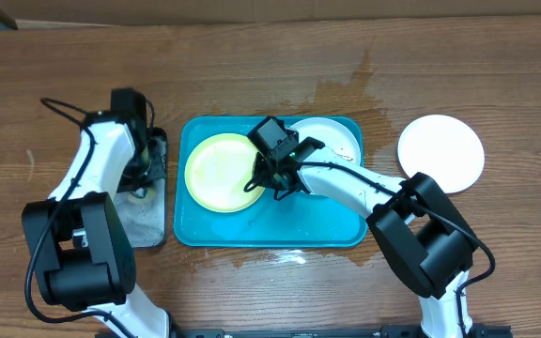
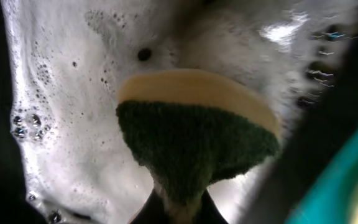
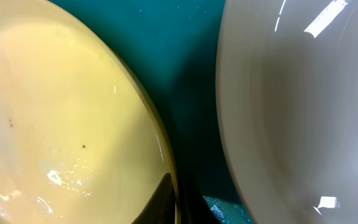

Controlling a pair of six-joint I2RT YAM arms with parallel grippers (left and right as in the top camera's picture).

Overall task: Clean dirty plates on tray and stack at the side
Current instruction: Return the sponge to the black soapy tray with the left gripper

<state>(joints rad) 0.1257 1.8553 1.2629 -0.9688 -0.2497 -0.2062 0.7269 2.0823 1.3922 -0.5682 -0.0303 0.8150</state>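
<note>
Plates first: overhead, the yellow plate [image 1: 219, 174] and a white plate [image 1: 332, 139] lie in the tray [image 1: 280, 225], with a third plate [image 1: 441, 153] out on the desk [image 1: 252, 56]. The right gripper [image 1: 272, 183] meets the yellow rim and the left gripper [image 1: 144, 183] hangs over the black tray [image 1: 148, 225]. Left wrist: jaws clamped on the sponge [image 2: 194, 140] above foam [image 2: 73, 124]. Right wrist: jaws pinch the yellow rim with the white plate just beside, so I'd steady it and scrub away from that narrow gap.
</note>
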